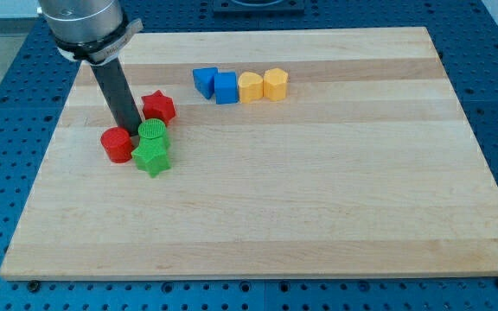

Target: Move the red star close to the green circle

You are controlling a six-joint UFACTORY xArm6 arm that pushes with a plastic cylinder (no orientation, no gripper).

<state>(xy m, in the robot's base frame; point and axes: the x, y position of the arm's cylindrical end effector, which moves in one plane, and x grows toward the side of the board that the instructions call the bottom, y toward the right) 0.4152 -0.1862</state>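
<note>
Nearest me the green star (pixel 152 157) touches the green circle (pixel 152 132) above it, the red cylinder (pixel 118 143) just left, my tip (pixel 130 128), a bare rod gripping nothing, between them, the red star (pixel 158 107) just behind, blue (pixel 205 81) (pixel 226 87) and yellow blocks (pixel 250 87) (pixel 275 84) farthest.

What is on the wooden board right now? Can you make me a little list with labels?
my tip: among the red and green blocks, just left of the green circle
red star: up and right of my tip, just above the green circle
green circle: touching the green star below it
green star: lowest of the cluster
red cylinder: left of my tip
top row: blue triangle-like block, blue cube, two yellow blocks
board: light wood
</note>
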